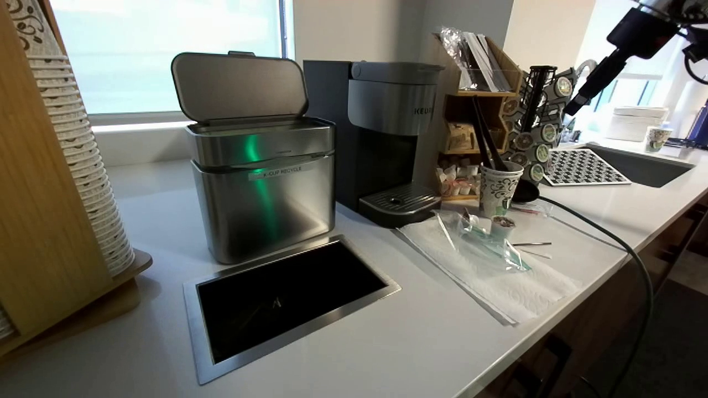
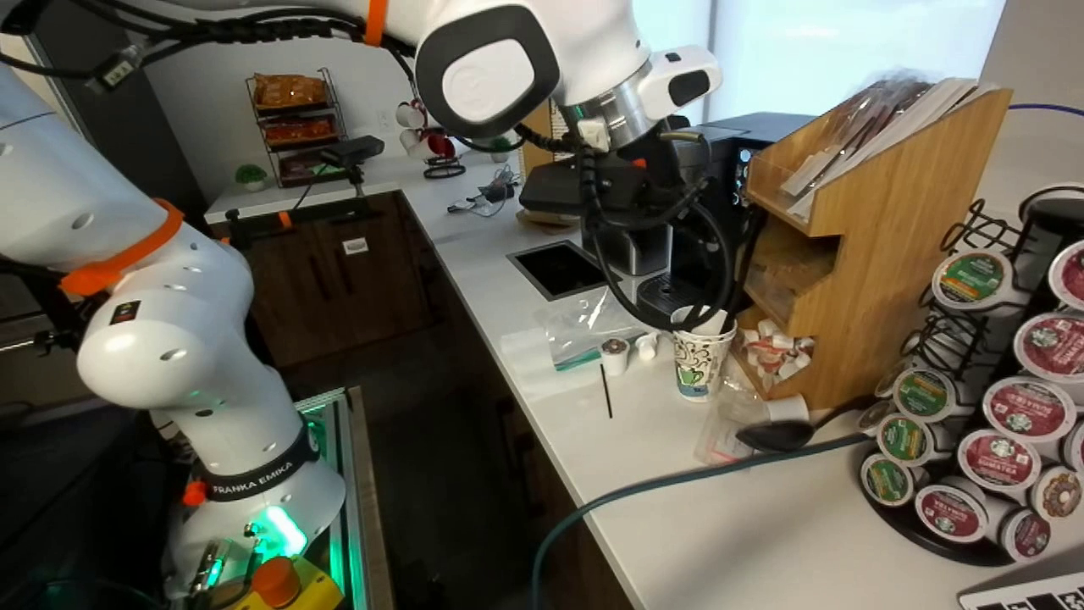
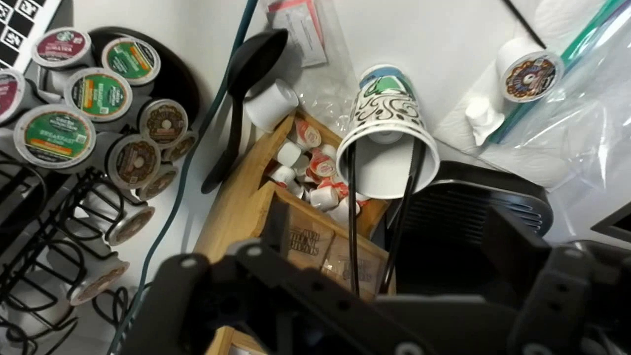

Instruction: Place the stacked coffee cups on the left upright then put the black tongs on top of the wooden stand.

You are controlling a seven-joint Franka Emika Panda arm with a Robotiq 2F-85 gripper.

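Coffee machine [image 1: 392, 108] sits just left of the wooden stand [image 1: 500, 94] in an exterior view, black tongs [image 1: 495, 150] lean in an upright patterned paper cup [image 1: 498, 190] before that stand, and right of it the gripper [image 1: 575, 104] hangs, fingers [image 3: 517, 241] spread wide apart

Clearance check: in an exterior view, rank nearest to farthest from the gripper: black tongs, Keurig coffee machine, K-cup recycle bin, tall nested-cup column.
From the gripper, upper right:
1. Black tongs, right of centre
2. Keurig coffee machine, left of the tongs
3. K-cup recycle bin, left of that
4. Tall nested-cup column, far left
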